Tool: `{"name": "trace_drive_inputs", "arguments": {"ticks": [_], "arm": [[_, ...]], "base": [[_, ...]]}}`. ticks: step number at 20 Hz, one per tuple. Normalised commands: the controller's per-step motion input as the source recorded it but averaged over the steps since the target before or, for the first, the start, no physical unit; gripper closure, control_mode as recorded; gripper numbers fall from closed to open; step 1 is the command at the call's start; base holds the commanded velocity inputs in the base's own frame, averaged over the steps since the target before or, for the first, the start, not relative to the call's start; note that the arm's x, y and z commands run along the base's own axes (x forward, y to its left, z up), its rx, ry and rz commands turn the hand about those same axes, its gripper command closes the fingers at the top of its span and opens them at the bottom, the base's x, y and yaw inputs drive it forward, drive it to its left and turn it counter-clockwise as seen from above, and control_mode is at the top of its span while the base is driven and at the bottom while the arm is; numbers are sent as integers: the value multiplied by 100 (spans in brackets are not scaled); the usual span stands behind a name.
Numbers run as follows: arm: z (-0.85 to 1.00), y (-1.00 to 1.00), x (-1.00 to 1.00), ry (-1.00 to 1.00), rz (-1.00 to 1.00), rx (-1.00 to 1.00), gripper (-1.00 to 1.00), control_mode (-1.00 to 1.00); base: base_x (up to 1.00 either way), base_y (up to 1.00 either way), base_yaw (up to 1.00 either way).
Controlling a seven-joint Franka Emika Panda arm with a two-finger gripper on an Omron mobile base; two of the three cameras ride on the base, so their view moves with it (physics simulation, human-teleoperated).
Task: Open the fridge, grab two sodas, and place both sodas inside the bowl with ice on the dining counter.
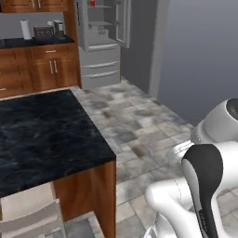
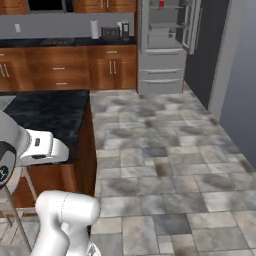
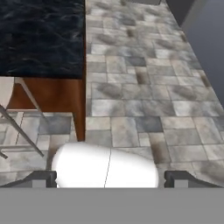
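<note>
Left base view: fridge (image 1: 100, 42) sits open in the upper middle, red soda (image 1: 92, 3) on its top shelf, way across the floor. Right base view: same, soda (image 2: 161, 4) at the top edge. Hand view: gripper (image 3: 109, 178) fingers spread wide, empty, aimed at floor, dining counter (image 3: 41, 37) upper left.

A grey stone-tiled floor (image 2: 165, 150) spread across the kitchen. Against the far wall ran wooden cabinets (image 2: 65, 67) under a dark bench (image 1: 32, 42) — a paper towel roll (image 1: 25, 29) and a toaster (image 1: 43, 31) stood on it. A pale stool (image 1: 30, 214) sat near the camera.
</note>
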Motion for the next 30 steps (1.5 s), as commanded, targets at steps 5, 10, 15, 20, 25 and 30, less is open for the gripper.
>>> {"name": "trace_drive_inputs", "arguments": {"ticks": [5, 10, 15, 20, 25, 30], "arm": [[0, 0, 0, 0, 0, 0, -100, 100], [0, 0, 0, 0, 0, 0, -100, 100], [0, 0, 0, 0, 0, 0, -100, 100], [0, 0, 0, 0, 0, 0, -100, 100], [0, 0, 0, 0, 0, 0, -100, 100], [0, 0, 0, 0, 0, 0, -100, 100]], "base": [[59, -100, -5], [97, -92, 0], [100, -68, 6], [100, -51, 10], [100, -5, 16], [100, 0, 21]]}}
